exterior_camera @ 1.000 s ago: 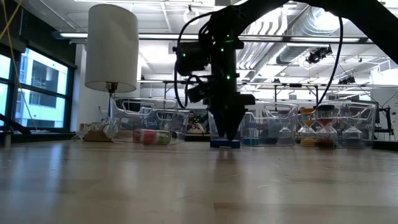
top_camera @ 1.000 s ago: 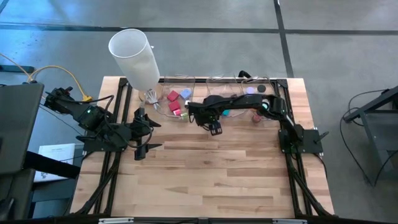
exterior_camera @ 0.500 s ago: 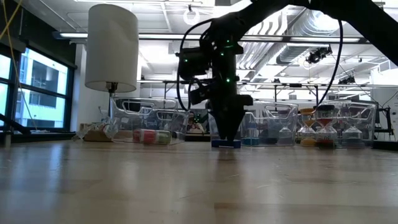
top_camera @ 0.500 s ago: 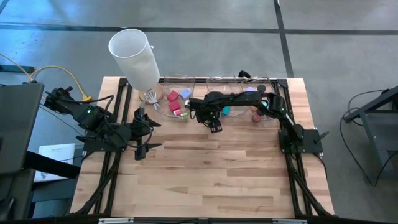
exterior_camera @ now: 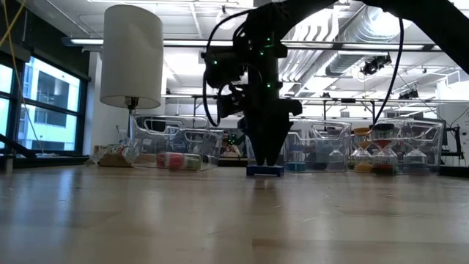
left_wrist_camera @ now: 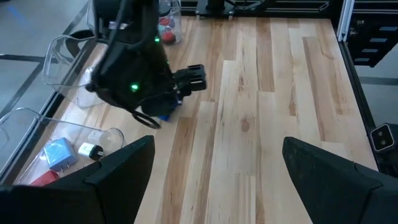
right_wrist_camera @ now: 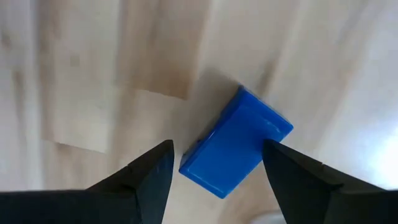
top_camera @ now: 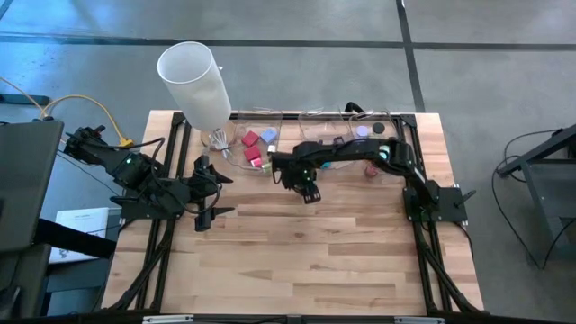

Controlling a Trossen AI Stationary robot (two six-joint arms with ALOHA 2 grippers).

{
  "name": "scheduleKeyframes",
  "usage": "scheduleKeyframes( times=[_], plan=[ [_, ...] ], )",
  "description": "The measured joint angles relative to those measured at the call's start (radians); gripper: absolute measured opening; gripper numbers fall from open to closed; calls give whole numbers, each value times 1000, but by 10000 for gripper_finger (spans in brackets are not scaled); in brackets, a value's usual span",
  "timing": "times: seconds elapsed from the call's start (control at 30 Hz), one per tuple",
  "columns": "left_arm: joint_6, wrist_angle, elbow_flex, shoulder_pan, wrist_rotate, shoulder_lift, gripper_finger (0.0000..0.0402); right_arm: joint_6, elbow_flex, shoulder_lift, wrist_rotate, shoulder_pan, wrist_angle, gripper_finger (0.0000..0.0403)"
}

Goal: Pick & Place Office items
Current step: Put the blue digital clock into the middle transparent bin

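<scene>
A dark blue flat rectangle (right_wrist_camera: 233, 149) lies flat on the wooden table just in front of the clear bins; the low view also shows the rectangle (exterior_camera: 264, 170). My right gripper (right_wrist_camera: 216, 149) points down over it, open, one finger on either side of the piece; I see no touch. In the high view the right gripper (top_camera: 308, 192) is at the table's far middle. My left gripper (top_camera: 219, 193) waits open above the table's left side, with nothing between its fingers (left_wrist_camera: 124, 168).
A tall white cylinder (top_camera: 193, 81) stands at the far left corner. Clear bins (top_camera: 315, 121) line the far edge, holding red, pink and lavender blocks (top_camera: 256, 144) and round discs (top_camera: 369, 130). Bare wood (top_camera: 306, 261) stretches toward the near edge.
My right gripper has tipped a little above the blue rectangle, swaying toward the far edge and back toward the near left. Its fingers keep the same gap. The blue rectangle has moved a little toward the near edge.
</scene>
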Motion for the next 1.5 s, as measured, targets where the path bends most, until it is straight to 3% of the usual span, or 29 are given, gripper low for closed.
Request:
scheduleKeyframes(
  times=[0.27, 0.67, 1.5],
  plan=[
    [-1, 0, 0, 0, 0, 0, 344, 159, 0, 0, 16, 60, 50, 235],
    [-4, 0, 1, 0, 0, 0, 344, 255, -1, -3, 65, 92, 75, 235],
    [-3, 0, 1, 0, 0, 0, 344, 311, -2, -3, 96, 98, 121, 235]
  ],
)
